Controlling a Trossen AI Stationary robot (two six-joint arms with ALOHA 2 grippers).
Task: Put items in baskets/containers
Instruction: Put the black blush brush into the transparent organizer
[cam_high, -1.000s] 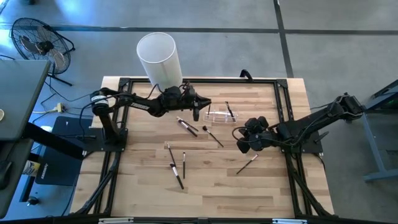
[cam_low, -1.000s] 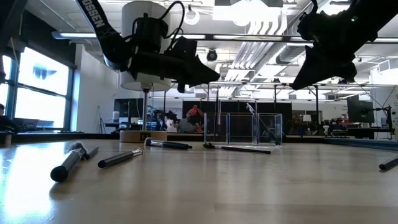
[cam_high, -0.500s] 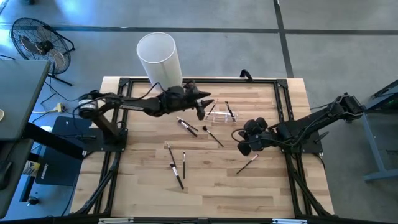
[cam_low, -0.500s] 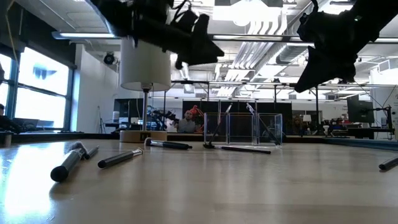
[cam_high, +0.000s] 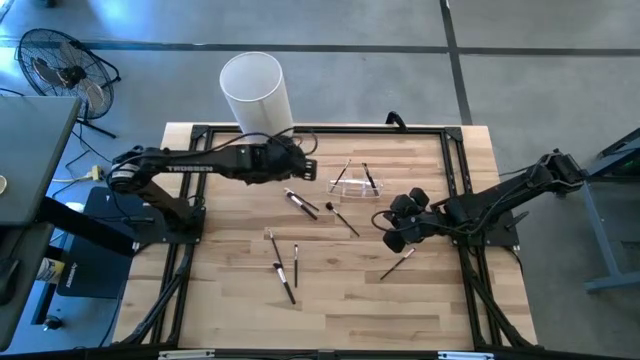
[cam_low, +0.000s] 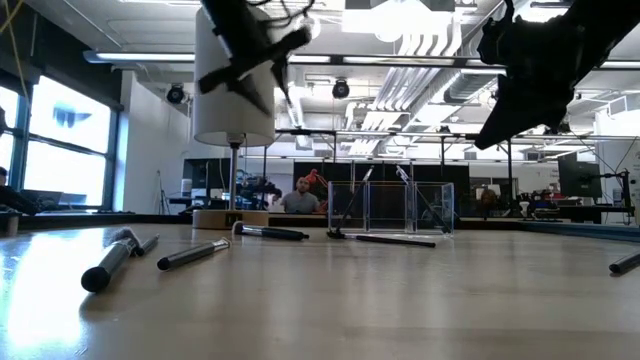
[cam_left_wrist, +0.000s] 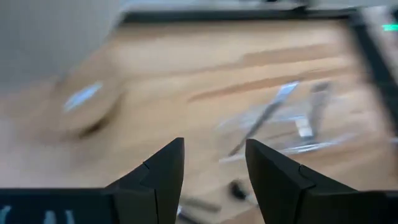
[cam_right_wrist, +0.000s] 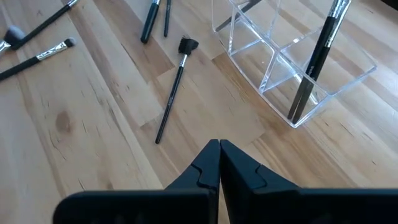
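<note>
Though partly cut off, "OSSEN" lettering on left arm (cam_high: 190, 167).

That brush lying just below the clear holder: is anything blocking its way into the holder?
Nothing visible does. The brush lies on bare wood just short of the holder, whose top is open; three brushes already lean inside.

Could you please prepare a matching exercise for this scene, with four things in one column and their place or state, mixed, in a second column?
Things:
1. left gripper
2. right gripper
3. clear plastic holder
4. white cylinder

Places or states:
A. stands at the table's far edge
B. holds three brushes leaning inside
C. open, empty, above the table near the cylinder
D. shut, empty, above the table's right part

Pairs: 1-C, 2-D, 3-B, 4-A
</note>
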